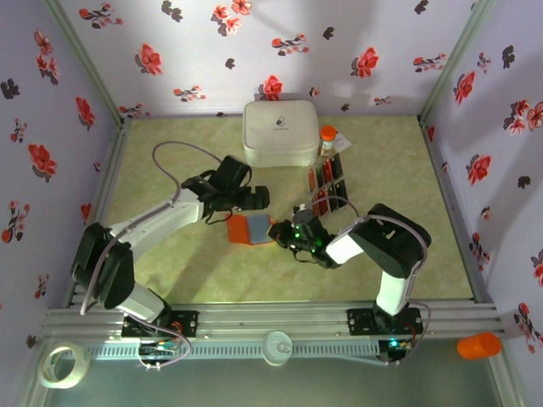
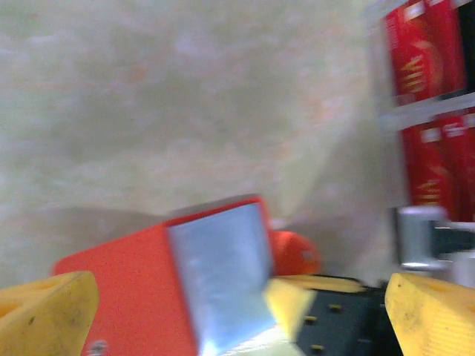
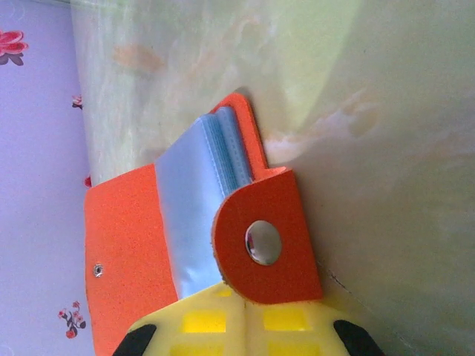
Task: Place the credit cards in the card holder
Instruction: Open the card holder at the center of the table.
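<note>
The card holder (image 1: 247, 228) is an orange wallet lying open mid-table, its blue-grey sleeves (image 3: 189, 215) showing and its snap tab (image 3: 263, 241) turned outward. My right gripper (image 3: 249, 300) has its yellow fingers pressed together at the tab's edge, shut on the card holder; from above the right gripper (image 1: 285, 233) sits at the wallet's right side. My left gripper (image 2: 237, 315) is open, its yellow fingertips (image 2: 44, 315) wide apart on either side of the card holder (image 2: 133, 289). Red and black credit cards (image 1: 327, 182) stand in two rows in a clear rack to the right; red credit cards (image 2: 427, 111) show blurred.
A large white rounded case (image 1: 280, 132) stands at the back, with an orange-capped bottle (image 1: 327, 136) beside it. Flowered walls close off three sides. A tape roll (image 1: 64, 365) and an orange cap (image 1: 478, 346) lie off the table at the front.
</note>
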